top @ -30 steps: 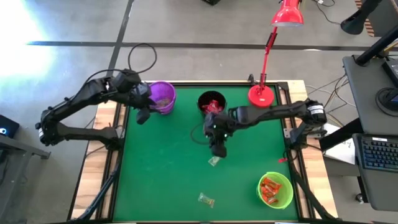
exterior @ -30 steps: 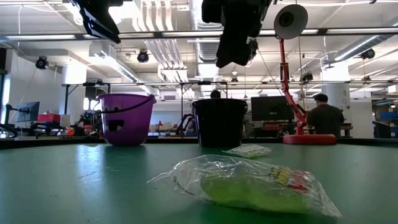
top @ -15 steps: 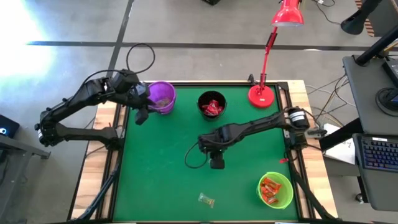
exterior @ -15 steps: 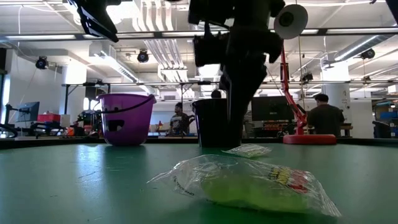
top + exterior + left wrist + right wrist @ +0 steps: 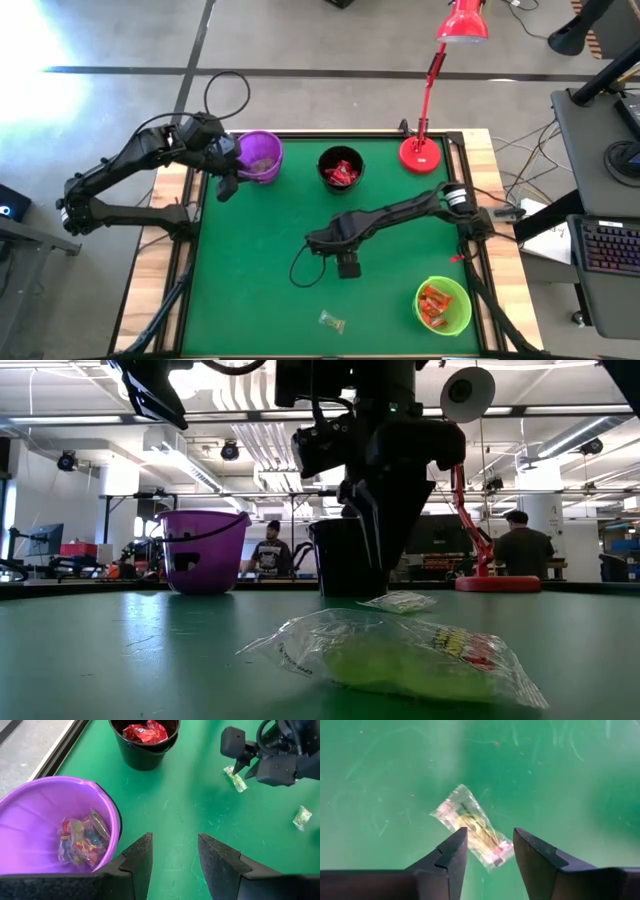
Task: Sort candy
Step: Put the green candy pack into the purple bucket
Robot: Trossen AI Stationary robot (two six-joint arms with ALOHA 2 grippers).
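Two loose candies lie on the green table (image 5: 250, 290); the right gripper (image 5: 487, 852) hangs over one pale-green candy (image 5: 472, 826), fingers apart, probably ready to pinch it. The left gripper (image 5: 174, 851) waits beside the purple cup (image 5: 30, 805), fingers apart too and holding nothing.

Right hand (image 5: 348, 268) hides a candy (image 5: 472, 826) from above.

Crinkly clear-plastic candy (image 5: 472, 827), matt green table (image 5: 380, 770)

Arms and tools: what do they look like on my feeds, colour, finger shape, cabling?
Both arms are dark, near-black jointed links. The left arm has a thin black cable looping above its wrist; the right arm trails a black cable loop beside its tool. The left tool and right tool each have two matte black, wedge-shaped fingers. White markings are visible.
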